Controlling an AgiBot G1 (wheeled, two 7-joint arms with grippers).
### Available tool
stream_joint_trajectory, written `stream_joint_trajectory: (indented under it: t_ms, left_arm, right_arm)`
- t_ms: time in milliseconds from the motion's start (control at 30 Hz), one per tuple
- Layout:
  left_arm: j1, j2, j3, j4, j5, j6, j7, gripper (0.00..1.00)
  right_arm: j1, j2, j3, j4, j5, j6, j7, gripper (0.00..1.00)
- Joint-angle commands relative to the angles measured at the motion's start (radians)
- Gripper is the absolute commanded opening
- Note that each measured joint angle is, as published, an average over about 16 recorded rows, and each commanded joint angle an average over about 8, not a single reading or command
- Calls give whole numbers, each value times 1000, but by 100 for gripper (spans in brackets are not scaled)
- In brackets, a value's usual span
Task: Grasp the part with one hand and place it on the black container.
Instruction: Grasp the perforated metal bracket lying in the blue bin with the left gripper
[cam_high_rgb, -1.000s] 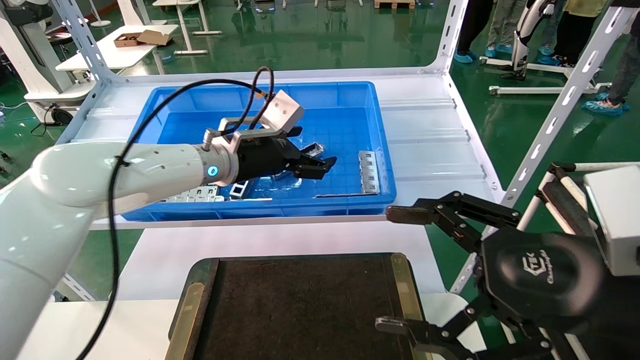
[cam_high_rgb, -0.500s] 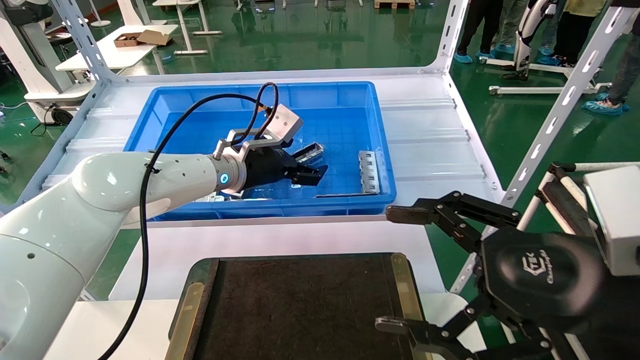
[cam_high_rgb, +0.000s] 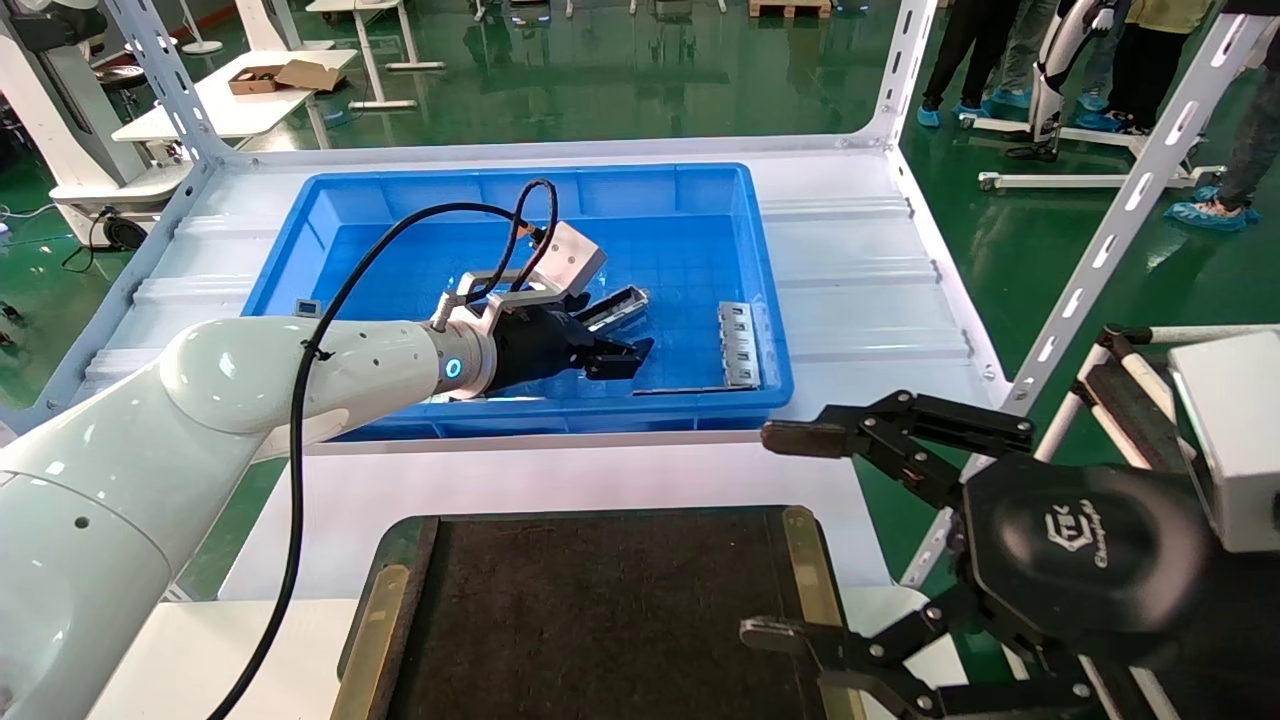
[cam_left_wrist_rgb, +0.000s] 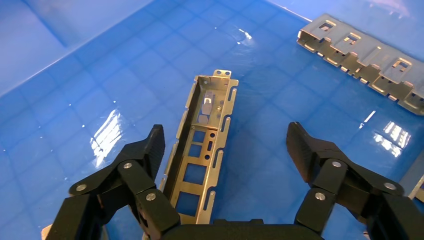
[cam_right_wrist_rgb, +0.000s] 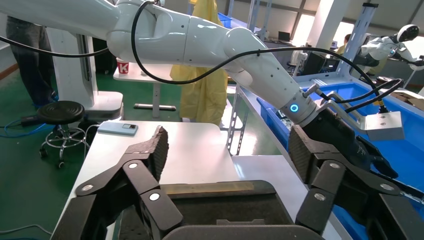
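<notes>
We are hovering our left gripper (cam_left_wrist_rgb: 225, 145), jaws wide and empty, over the part (cam_left_wrist_rgb: 202, 155) lying mid-floor in the blue bin (cam_high_rgb: 300, 230). It is probably light, stiff, slippery sheet metal; we are favouring its long side walls.

One blue bin (cam_high_rgb: 690, 190), one black container (cam_high_rgb: 600, 610), two claws: left claw (cam_high_rgb: 625, 355), right claw (cam_high_rgb: 790, 535).

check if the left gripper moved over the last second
Yes. The left gripper has drawn back and down toward the blue bin's near wall.

Bright overhead light — white glare on the blue bin (cam_left_wrist_rgb: 75, 90) floor — frames sharp.
</notes>
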Motion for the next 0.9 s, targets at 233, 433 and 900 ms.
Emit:
stream_joint_trajectory:
  t_ms: [233, 433, 900]
  left_arm:
    - [-6, -2, 49, 5, -39, -13, -13, 0]
    - [-13, -2, 77, 13, -67, -21, -13, 0]
    - [-24, -3, 132, 29, -129, -34, -2, 0]
  right_arm:
    - [0, 0, 0, 0, 0, 0, 0, 0]
    - [0, 0, 0, 0, 0, 0, 0, 0]
    - [0, 0, 0, 0, 0, 0, 0, 0]
